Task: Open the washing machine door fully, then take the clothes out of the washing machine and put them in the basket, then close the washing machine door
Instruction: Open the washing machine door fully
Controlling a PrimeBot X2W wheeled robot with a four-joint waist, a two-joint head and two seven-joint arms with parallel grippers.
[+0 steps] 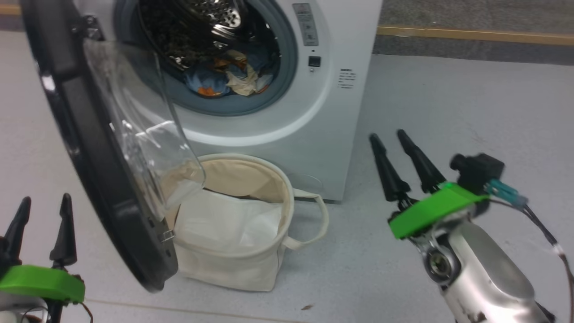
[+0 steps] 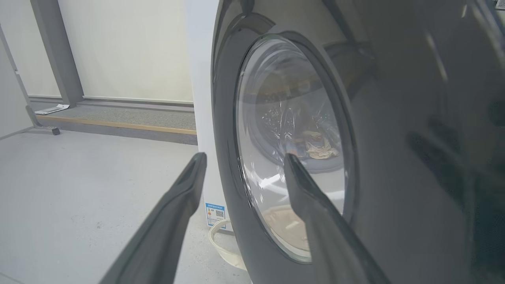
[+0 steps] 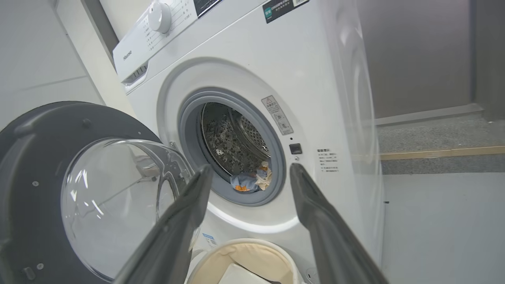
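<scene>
The white washing machine (image 1: 341, 40) stands ahead with its round black-rimmed door (image 1: 71, 134) swung out to the left, the clear dome (image 1: 148, 134) facing the drum. Light-blue clothes (image 1: 228, 76) with orange and cream parts lie low in the steel drum, also seen as clothes (image 3: 250, 180) in the right wrist view. The cream basket (image 1: 264, 269) sits on the floor below the opening, holding a flat white sheet. My left gripper (image 1: 42, 204) is open at the lower left, outside the door (image 2: 236, 118). My right gripper (image 1: 388, 134) is open, right of the basket, empty.
Grey floor (image 1: 448, 112) stretches to the right of the machine, ending at a wooden strip (image 1: 471, 35) along a raised carpeted step. The basket's looped handle (image 1: 320, 220) sticks out toward my right arm. A grey post (image 2: 59, 51) stands at the far wall.
</scene>
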